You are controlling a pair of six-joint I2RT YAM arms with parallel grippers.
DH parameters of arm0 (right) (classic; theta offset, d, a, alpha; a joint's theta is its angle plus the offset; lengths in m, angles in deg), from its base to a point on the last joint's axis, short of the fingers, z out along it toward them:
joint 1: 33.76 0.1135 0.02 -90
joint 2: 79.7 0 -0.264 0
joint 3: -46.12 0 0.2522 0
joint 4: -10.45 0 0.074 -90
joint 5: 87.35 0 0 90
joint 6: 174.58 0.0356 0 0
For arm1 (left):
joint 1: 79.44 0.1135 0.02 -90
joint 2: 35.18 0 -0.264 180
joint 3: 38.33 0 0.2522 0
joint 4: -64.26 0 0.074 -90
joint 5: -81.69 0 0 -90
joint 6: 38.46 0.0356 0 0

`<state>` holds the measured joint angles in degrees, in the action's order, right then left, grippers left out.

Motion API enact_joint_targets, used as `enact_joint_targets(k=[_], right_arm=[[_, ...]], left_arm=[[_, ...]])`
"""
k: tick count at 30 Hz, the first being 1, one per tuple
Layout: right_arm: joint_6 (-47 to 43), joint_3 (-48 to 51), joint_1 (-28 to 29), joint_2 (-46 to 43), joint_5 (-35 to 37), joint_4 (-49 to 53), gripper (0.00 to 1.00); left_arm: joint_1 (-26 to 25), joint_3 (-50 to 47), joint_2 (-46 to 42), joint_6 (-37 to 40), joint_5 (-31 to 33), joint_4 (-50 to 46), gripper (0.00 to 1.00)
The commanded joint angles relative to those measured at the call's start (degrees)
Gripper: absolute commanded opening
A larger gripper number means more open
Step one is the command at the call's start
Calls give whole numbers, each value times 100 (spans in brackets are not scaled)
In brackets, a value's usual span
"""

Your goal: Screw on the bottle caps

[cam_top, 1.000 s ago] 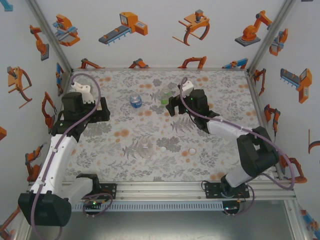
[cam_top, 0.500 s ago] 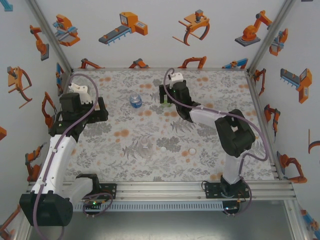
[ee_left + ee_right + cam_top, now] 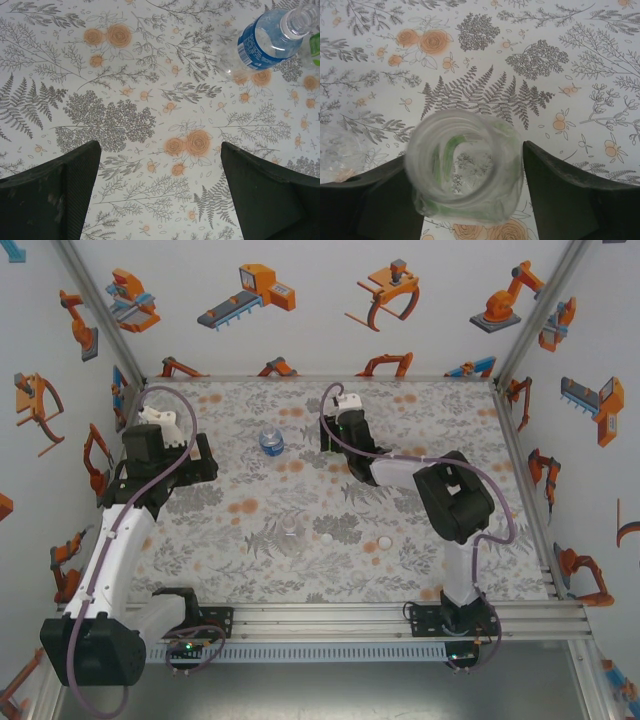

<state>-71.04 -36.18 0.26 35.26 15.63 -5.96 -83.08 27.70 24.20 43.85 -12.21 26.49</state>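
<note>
Swung leftward since a second ago, the right gripper (image 3: 465,155) is set around the upright green-tinted bottle (image 3: 462,172); contact cannot be told. The left gripper (image 3: 160,150) is spread wide, empty, well apart from the blue-labelled bottle (image 3: 265,42).

You see a worktop (image 3: 220,540) covered with a sheet printed in grey ferns and orange roses. Around it stand white walls (image 3: 320,340) carrying orange cartoon pictures of robot arms (image 3: 248,292). Aluminium posts (image 3: 100,305) run up the back corners, and an aluminium rail (image 3: 330,615) lies along the near edge. Nearer than this rail is a plain grey surface (image 3: 350,690).
</note>
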Motion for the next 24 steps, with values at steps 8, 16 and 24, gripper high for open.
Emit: enact_joint_targets(k=[8, 16, 24], right_arm=[[0, 219, 78, -472, 15, -112, 48], [-218, 644, 72, -1507, -398, 439, 45], [-958, 639, 43, -2848, -1503, 1914, 43]], left_arm=[[36, -27, -269, -239, -161, 245, 97], [-41, -238, -547, 186, -837, 442, 97], [-469, 379, -282, 337, -1505, 360, 97]])
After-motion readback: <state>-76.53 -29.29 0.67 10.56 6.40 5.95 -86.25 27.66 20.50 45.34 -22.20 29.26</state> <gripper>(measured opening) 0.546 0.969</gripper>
